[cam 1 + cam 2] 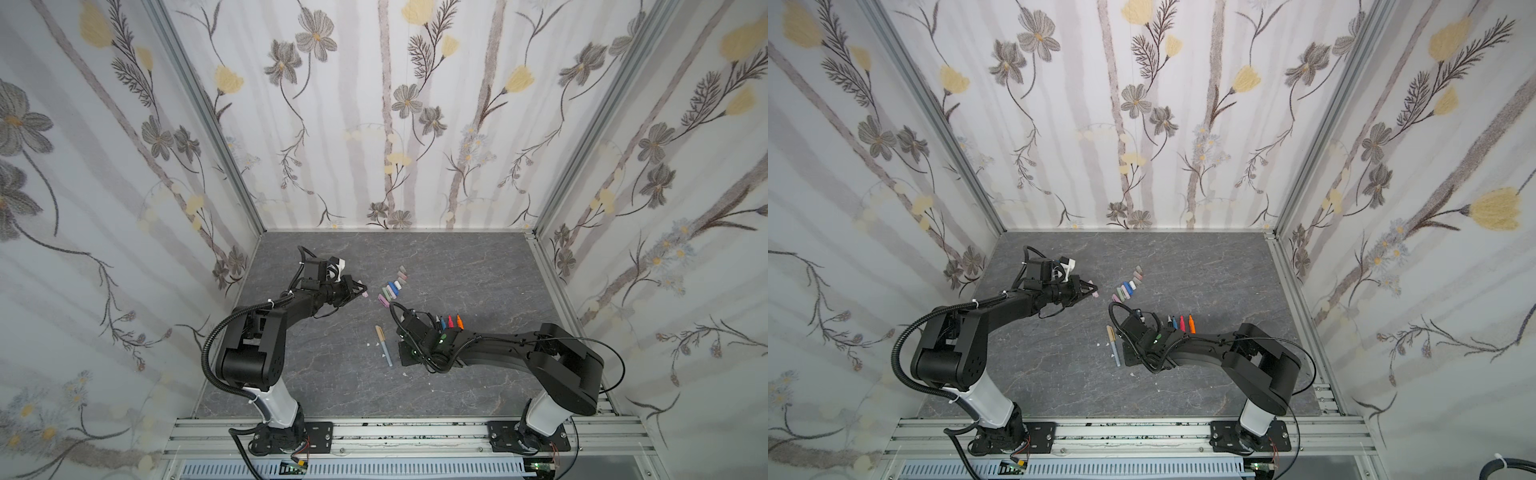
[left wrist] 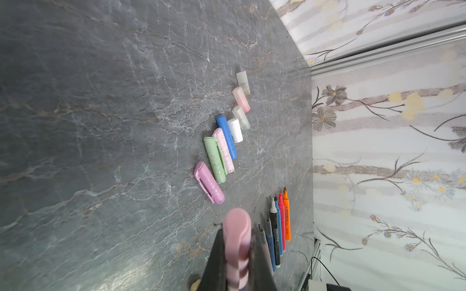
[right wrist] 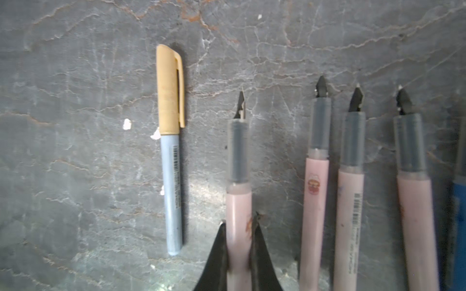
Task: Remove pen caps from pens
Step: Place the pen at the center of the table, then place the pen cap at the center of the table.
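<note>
Evidently the work is close to its end: on the grey counter [image 1: 478,266] the row of loose caps [image 1: 392,286] already counts eight, and nearly every pen lies bare. Just beside the lilac end of that row, on the side toward its own arm, the left end effector [image 2: 237,239] hovers with its fingers pressed together on a pink cap [image 2: 237,224], held off the surface. Near the row, on the side toward the robot's bases, the right end effector [image 3: 239,224] sits low, clamped around the barrel of a pale pink pen [image 3: 238,199] whose nib is exposed. In the right wrist view this pen lies parallel to the uncapped pens [image 1: 446,322], which fan out near the row on that same side. Farther from the row rests the one not yet opened, a grey-blue pen [image 1: 384,347] wearing a tan cap [image 3: 168,88], touched by neither arm. By my reading the step in hand is setting down the parted pair, cap to the row and pen to its fellows. The next move then calls for both to release, one to pinch the grey-blue barrel, the other the tan cap, and pull straight along the pen's axis.
</note>
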`<state>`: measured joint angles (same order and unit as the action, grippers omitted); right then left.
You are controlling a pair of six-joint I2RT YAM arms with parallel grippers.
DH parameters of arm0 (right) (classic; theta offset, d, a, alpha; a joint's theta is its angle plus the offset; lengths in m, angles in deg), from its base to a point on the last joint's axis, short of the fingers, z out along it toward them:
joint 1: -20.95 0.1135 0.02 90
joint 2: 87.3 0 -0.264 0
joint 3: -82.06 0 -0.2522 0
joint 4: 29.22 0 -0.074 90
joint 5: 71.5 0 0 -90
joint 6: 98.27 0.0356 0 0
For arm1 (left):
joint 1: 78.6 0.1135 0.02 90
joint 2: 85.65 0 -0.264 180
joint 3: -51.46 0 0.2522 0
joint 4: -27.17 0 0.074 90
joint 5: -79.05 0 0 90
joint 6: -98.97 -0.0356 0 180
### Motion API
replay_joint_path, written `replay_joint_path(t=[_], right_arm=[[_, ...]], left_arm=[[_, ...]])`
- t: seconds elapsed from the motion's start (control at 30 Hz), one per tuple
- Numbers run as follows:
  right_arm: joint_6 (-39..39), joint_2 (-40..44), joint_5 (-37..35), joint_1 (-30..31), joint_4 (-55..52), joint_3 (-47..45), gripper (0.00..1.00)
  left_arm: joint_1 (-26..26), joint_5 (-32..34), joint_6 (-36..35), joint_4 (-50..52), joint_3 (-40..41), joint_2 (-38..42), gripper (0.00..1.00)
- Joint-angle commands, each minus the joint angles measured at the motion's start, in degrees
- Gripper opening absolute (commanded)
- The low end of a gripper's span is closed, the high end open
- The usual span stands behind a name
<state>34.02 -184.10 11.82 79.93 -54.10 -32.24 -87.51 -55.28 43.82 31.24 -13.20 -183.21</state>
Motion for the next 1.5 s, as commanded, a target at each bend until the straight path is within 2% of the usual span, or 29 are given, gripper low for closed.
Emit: replay_joint_path(t=[0.0,0.37,0.5,0.87,1.2,1.47], right_arm=[[1.39,-0.5,-3.54,0.34,-3.28,1.04,0.07],[0.62,-2.9,-7.18,0.39,-6.7,3.38,0.22],[0.31,-2.96,-7.76,0.42,-7.24,3.91,0.24],[-1.27,-1.69,-11.86,0.26,-10.1,6.62,0.24],[-2.99,3.61,-14.71,-1.44,-10.95,6.55,0.24],[-3.79,7.3,-14.1,-2.89,-10.46,4.66,0.24]], left_arm=[[0.12,-0.31,-0.54,-2.17,1.56,0.52,0.0],[-0.23,-1.01,1.51,-7.55,7.03,-0.64,0.0],[-1.12,-1.04,1.71,-8.36,7.13,-1.8,0.0],[-6.22,-0.48,3.7,-11.66,5.37,-7.33,0.0],[-7.18,0.19,4.5,-13.16,2.83,-12.34,0.0],[-7.09,0.91,4.37,-12.13,-1.47,-15.77,0.08]])
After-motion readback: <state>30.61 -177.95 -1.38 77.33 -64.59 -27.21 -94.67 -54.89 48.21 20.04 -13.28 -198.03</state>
